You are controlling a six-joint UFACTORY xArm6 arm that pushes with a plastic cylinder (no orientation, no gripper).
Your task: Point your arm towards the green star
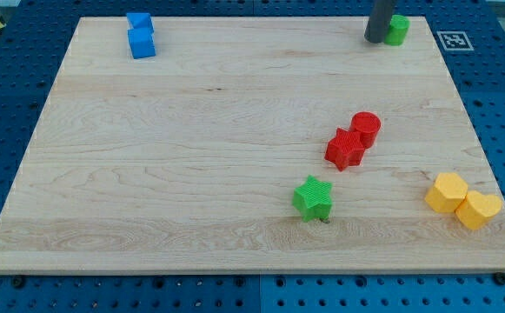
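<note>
The green star (313, 199) lies on the wooden board (191, 165) in the lower middle-right. My tip (375, 41) is at the view's top right, far above the star, touching or right beside a small green block (397, 30) on its left side. The rod rises out of the top of the view.
Two blue blocks (140, 36) sit together at the top left. A red cylinder (366, 128) and a red block (345, 149) touch each other above and right of the star. Two yellow blocks (462, 201) sit at the lower right edge.
</note>
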